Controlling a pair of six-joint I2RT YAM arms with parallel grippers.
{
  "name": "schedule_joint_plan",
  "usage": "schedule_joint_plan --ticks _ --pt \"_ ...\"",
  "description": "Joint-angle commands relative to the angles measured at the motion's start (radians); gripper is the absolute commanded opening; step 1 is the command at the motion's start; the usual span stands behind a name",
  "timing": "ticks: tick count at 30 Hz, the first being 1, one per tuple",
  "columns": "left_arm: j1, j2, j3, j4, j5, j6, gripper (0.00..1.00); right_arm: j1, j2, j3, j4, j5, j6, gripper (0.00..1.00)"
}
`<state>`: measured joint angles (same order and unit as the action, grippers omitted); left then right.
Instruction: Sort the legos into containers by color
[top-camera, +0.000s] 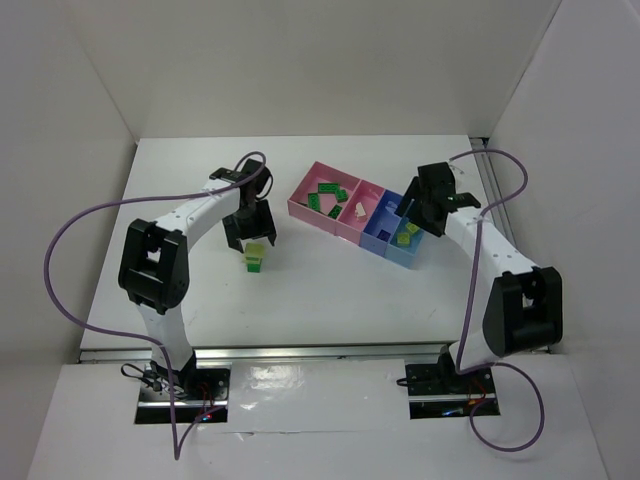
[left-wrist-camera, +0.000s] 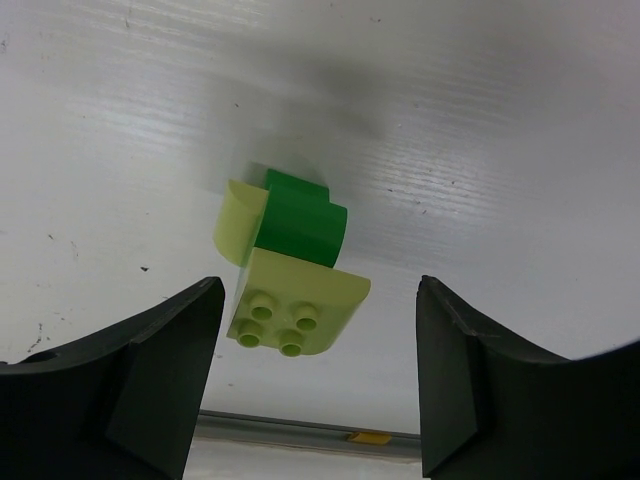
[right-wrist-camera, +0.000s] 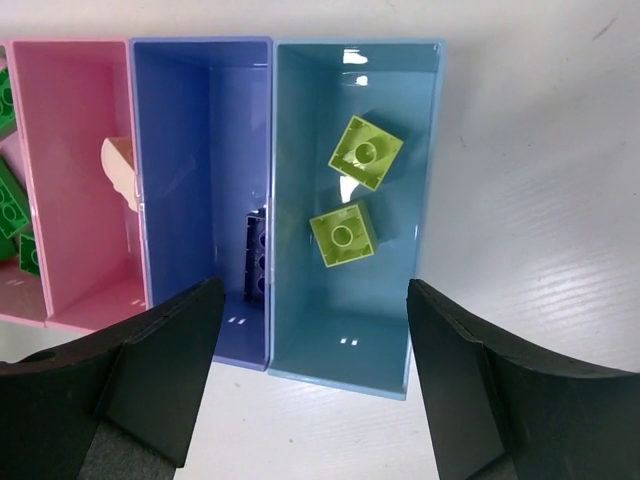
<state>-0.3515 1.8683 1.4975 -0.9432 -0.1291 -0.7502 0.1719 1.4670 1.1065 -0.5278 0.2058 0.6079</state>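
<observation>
A small stack of legos lies on the white table: a dark green brick with a yellow-green brick (left-wrist-camera: 295, 310) on it, also in the top view (top-camera: 256, 256). My left gripper (top-camera: 248, 236) hangs open just above and behind it, jaws either side, touching nothing. The joined containers (top-camera: 372, 232) hold sorted legos: dark green ones in the wide pink bin (top-camera: 325, 197), a beige one (right-wrist-camera: 118, 165) in the narrow pink bin, a dark blue one (right-wrist-camera: 257, 255) in the blue bin, two yellow-green ones (right-wrist-camera: 343, 235) in the light blue bin (right-wrist-camera: 410, 120). My right gripper (top-camera: 415, 208) is open and empty above the blue bins.
White walls enclose the table on the left, back and right. A metal rail (top-camera: 320, 352) runs along the near edge. Purple cables (top-camera: 60, 270) loop beside both arms.
</observation>
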Motion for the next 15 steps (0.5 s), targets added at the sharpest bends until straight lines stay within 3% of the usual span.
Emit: schedule_joint_plan --ticks 1,5,8,15 --pt "-0.01 -0.032 0.01 -0.016 0.011 0.031 0.8 0.024 0.013 0.064 0.018 0.004 -0.017 0.81" --pt "-0.02 -0.043 0.029 -0.054 -0.055 0.002 0.81 0.06 0.035 0.087 0.008 0.038 -0.037 0.81" --pt "0.002 -0.093 0.029 -0.114 -0.13 -0.118 0.81 0.087 0.035 0.098 0.008 0.063 -0.046 0.81" --pt "0.036 -0.147 -0.026 -0.079 0.043 -0.262 0.81 0.107 0.055 0.107 0.008 0.063 -0.046 0.81"
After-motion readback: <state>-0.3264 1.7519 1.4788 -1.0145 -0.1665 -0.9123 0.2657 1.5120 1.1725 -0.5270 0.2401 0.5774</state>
